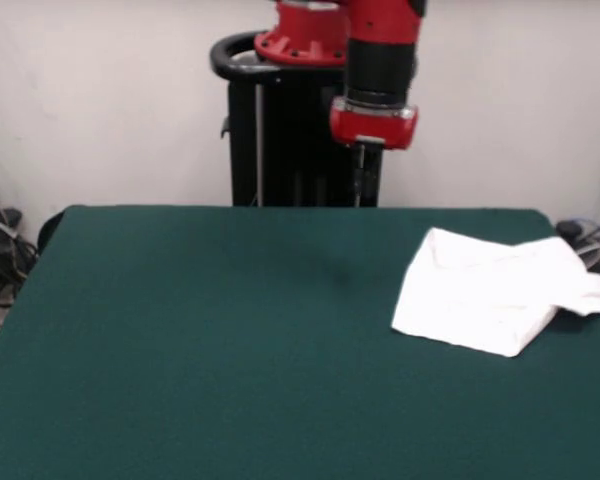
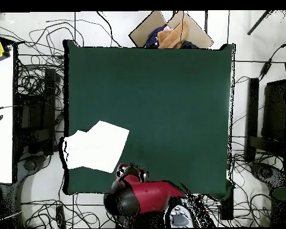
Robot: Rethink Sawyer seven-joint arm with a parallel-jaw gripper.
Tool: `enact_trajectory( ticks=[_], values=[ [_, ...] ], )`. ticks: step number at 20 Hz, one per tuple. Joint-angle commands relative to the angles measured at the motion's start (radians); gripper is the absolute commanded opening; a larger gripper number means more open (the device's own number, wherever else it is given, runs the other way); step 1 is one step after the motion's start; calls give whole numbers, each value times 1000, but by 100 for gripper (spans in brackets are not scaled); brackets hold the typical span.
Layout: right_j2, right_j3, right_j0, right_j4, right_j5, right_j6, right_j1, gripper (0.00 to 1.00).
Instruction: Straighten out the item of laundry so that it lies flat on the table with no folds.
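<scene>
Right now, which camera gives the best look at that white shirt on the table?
The front view. There the white shirt shows its folds and doubled-over layers, lying at the green table's right side. The overhead view shows the shirt only as a flat white patch overhanging the table's edge, without any fold detail.

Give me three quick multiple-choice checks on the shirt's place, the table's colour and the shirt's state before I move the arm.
1. In the front view, the shirt lies:
A. at the table's right edge
B. at its centre
C. at its left edge

2. The table top is:
A. brown
B. dark green
C. grey

3. The shirt is:
A. spread flat
B. folded over itself
C. held in the gripper

Answers: 1 A, it reaches the right edge, one corner past it. 2 B, a dark green felt-like top. 3 B, layers overlap and the gripper hangs well apart from it.
</scene>
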Motion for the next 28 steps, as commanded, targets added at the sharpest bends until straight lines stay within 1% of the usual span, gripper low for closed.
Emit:
enact_trajectory(
  ticks=[1,4,5,6,8,11,13,18,20,23,25,28],
  values=[
    [79,-70,79,157,-40,226,127,0],
    [-31,-94,226,318,-54,319,125,0],
    [-46,-115,257,338,-42,312,129,0],
    [-40,-122,267,382,-33,279,132,100],
    [-57,-142,299,425,-44,301,152,100],
    [-79,-198,358,550,-122,315,227,100],
    [-70,-222,375,618,-145,314,258,100],
    [-149,-284,504,799,-120,278,315,100],
    [-158,-308,535,862,-137,268,350,100],
    [-164,-368,571,955,-177,251,433,100],
    [-136,-398,556,961,-228,239,481,100],
    [-77,-411,509,922,-249,224,515,100]
  ],
)
